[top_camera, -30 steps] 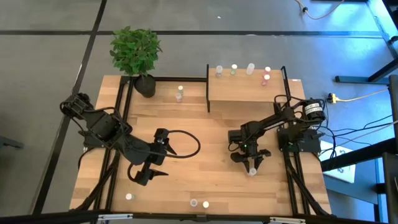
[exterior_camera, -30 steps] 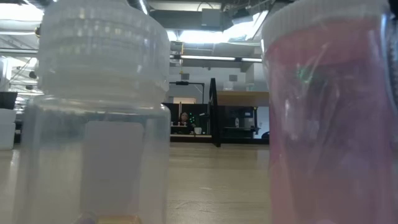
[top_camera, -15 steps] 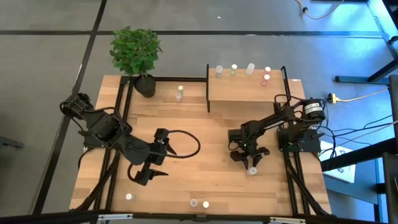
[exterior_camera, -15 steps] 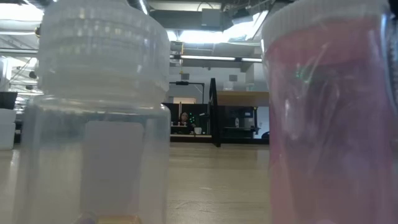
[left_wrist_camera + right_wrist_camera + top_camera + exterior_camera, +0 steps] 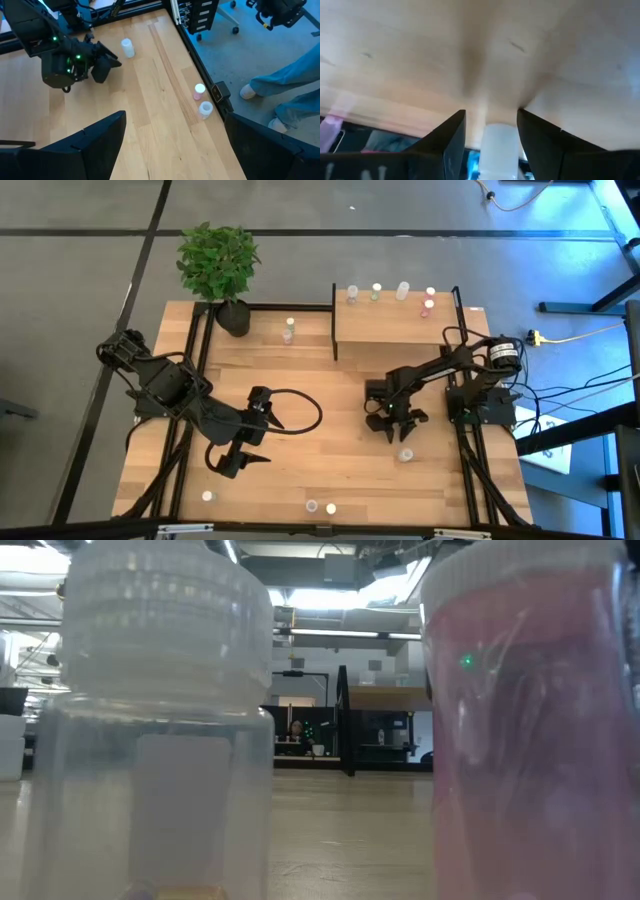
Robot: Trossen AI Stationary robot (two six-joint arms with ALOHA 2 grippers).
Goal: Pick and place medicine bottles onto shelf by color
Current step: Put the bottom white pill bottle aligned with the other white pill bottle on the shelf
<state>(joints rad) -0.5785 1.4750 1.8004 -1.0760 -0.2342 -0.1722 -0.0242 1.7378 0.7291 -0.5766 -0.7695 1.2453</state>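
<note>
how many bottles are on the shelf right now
5 bottles on the shelf: four in a row along its far edge, and a pink-capped one just nearer, by the right end. None looks hidden from above.

The light-wood table carries a potted plant, the raised shelf (five medicine bottles along its far edge), and scattered bottles: one near the plant, others along the near edge.

I see my right gripper over the table's right half, a small bottle standing just in front of it. My left gripper waits front-left, jaws spread. Five bottles line the shelf
</note>
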